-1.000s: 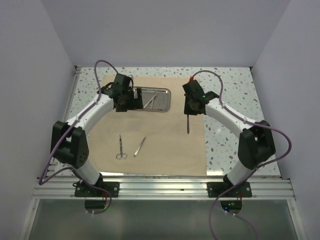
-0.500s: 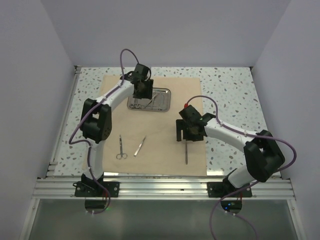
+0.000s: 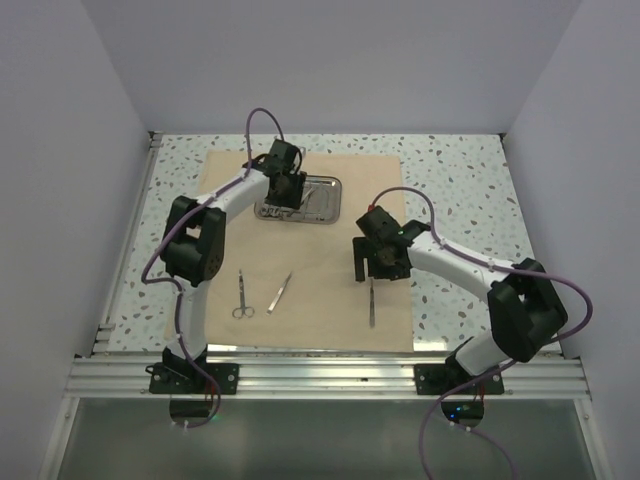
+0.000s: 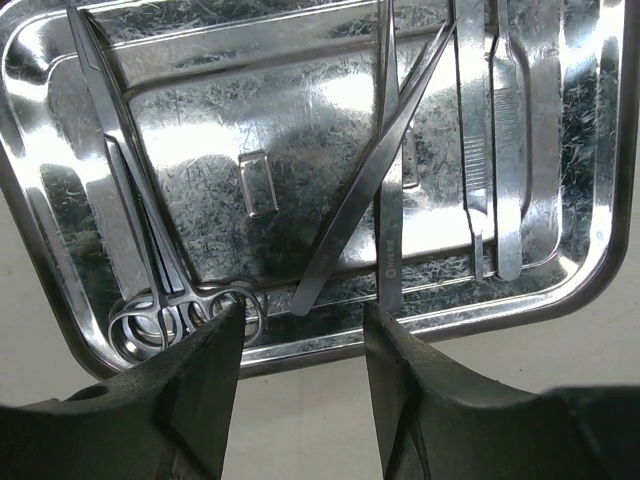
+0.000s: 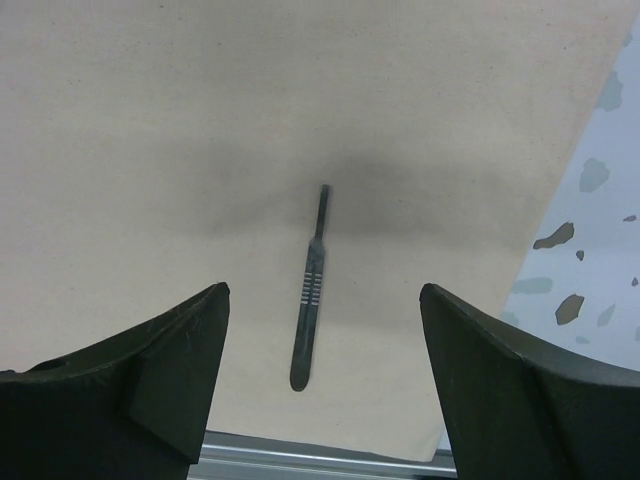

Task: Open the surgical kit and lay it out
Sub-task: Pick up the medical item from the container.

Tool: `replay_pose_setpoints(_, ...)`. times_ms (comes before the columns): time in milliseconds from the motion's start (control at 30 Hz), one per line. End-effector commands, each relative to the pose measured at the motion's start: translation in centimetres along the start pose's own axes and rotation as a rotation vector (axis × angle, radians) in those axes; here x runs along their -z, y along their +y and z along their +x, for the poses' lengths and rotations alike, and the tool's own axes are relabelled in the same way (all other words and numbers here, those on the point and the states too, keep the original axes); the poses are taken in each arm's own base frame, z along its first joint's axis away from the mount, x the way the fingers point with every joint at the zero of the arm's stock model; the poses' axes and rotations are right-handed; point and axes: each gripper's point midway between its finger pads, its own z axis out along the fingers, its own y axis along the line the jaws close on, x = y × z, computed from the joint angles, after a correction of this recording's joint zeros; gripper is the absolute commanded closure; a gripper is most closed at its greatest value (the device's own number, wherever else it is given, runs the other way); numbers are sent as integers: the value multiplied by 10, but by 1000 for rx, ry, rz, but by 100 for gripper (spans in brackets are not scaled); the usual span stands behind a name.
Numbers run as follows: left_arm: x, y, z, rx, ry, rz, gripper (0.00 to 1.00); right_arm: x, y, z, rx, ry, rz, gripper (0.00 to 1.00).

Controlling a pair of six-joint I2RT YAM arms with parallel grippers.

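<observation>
Left tool (image 4: 300, 335) hangs over one rim of the tray (image 4: 300, 120), its fingers spread and holding nothing; whether they touch the metal cannot be told. In its wrist view one fingertip sits just beside the ring handles of the forceps (image 4: 140, 220), which lie along one side of the tray. Two thin instruments (image 4: 385, 170) cross in the middle, and two straight handles (image 4: 490, 150) lie side by side along the other side. From above, the tray stands at the far edge of the cloth (image 3: 320, 290), which is spread flat on the speckled counter (image 3: 450, 180). Right tool (image 5: 322, 300) is released and wide open above the scalpel (image 5: 310, 285), which lies alone on the cloth near its right and near edges, pointing away from the arm bases. Scissors (image 3: 242, 295) and tweezers (image 3: 279, 293) lie on the cloth near each other, left of the scalpel and well apart from the tray.
</observation>
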Motion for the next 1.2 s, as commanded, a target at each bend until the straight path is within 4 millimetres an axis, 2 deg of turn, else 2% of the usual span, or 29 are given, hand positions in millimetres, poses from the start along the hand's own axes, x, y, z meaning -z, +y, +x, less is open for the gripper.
replay_pose_setpoints(0,-9,-1,-21,-31,-69,9,45,4,0,-13,33,-19,25,20)
replay_pose_setpoints(233,-33,0,-18,-37,-40,-4,45,3,-2,-19,67,-11,57,20)
replay_pose_setpoints(533,-50,1,-22,-33,-23,-19,50,-3,-1,-25,88,-1,74,21)
replay_pose_setpoints(600,-52,0,-22,-32,-21,-11,59,-4,-1,-26,92,1,74,21)
replay_pose_setpoints(633,-56,-2,-18,-32,-7,-3,62,-3,1,-28,92,-5,72,21)
replay_pose_setpoints(667,-58,-2,-15,-30,0,1,70,-4,1,-28,95,1,74,21)
replay_pose_setpoints(733,-64,-6,-7,-24,25,27,77,-5,2,-31,94,-4,72,21)
replay_pose_setpoints(767,-66,-5,-3,-19,37,32,90,-5,2,-30,94,-2,69,21)
replay_pose_setpoints(800,-67,-4,-1,-15,43,30,97,-6,3,-31,93,-4,66,21)
replay_pose_setpoints(900,-64,-7,4,-5,63,53,100,-9,4,-30,87,-1,57,21)
replay_pose_setpoints(1000,-52,7,-10,15,25,-41,100,-11,9,-32,92,5,38,21)
replay_pose_setpoints(1033,-42,15,-24,18,-15,-95,100,-11,10,-33,95,7,35,21)
replay_pose_setpoints(1100,-30,22,-34,20,-38,-149,100,-9,13,-37,96,-3,28,21)
replay_pose_setpoints(1133,-18,25,-48,10,-81,-194,100,-9,14,-39,95,-6,25,21)
replay_pose_setpoints(1167,-9,28,-53,-8,-92,-227,100,-9,14,-40,96,-9,23,21)
